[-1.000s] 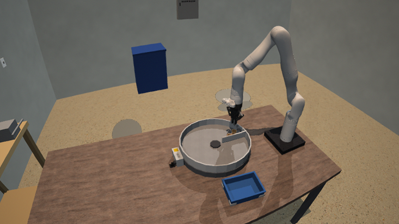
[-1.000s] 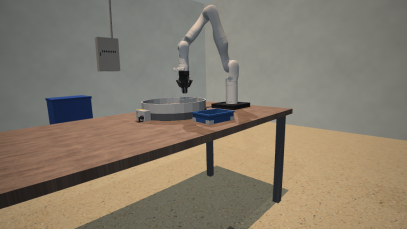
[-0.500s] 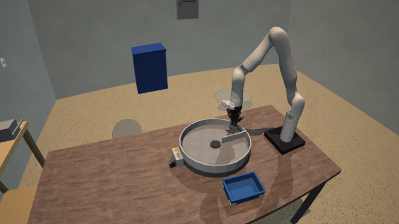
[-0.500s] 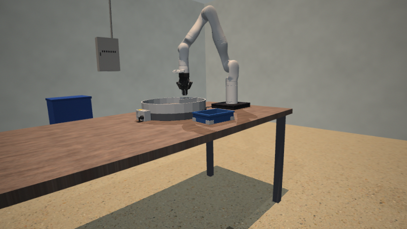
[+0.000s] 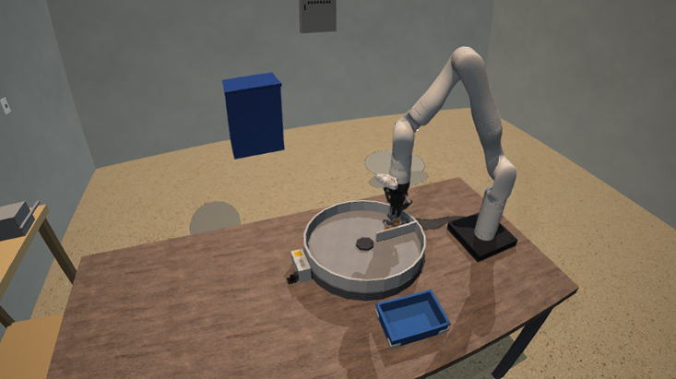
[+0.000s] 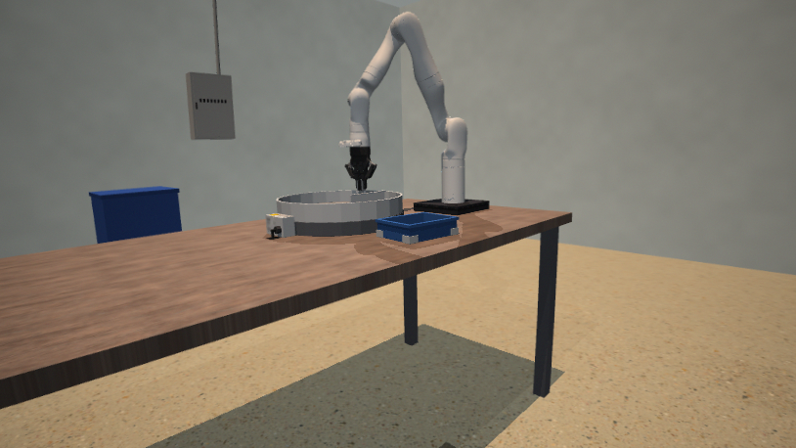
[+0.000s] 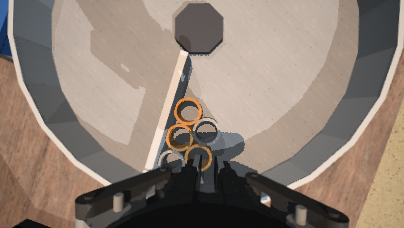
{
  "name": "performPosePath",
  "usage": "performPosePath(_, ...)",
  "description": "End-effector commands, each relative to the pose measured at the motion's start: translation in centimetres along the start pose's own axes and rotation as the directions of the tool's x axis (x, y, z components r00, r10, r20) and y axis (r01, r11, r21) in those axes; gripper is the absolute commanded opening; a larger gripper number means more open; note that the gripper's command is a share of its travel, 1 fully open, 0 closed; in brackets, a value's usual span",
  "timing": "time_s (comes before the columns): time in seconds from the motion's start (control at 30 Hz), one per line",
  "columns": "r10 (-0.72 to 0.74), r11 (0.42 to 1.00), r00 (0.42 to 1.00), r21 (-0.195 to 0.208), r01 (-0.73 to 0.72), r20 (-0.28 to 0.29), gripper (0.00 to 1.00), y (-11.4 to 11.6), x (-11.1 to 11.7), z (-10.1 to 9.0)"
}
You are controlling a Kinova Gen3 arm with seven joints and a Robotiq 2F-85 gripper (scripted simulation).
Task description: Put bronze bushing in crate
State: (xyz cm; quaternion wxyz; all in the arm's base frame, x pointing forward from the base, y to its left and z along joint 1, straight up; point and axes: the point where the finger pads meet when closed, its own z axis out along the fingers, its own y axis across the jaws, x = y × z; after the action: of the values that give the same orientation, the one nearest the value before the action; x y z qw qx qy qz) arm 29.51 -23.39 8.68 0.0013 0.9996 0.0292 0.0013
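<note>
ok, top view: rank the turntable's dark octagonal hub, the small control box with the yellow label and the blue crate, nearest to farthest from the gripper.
1. Dark octagonal hub, at the turning table's centre, just front-left of the gripper.
2. Small grey control box with yellow label, outside the rim, on the left.
3. Blue plastic crate, on the wooden table towards the front edge.
</note>
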Motion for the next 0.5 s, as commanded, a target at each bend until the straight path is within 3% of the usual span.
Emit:
performPosePath(0.0, 0.000, 1.000, 1.000, 0.000, 0.000, 0.000, 0.14, 0.0, 0.0, 0.0)
performPosePath(0.23, 0.000, 1.000, 1.000, -0.001, 0.000, -0.001, 0.14, 0.0, 0.0, 1.4)
performPosePath(0.47, 0.000, 1.000, 1.000, -0.001, 0.000, -0.001, 0.14, 0.0, 0.0, 1.4)
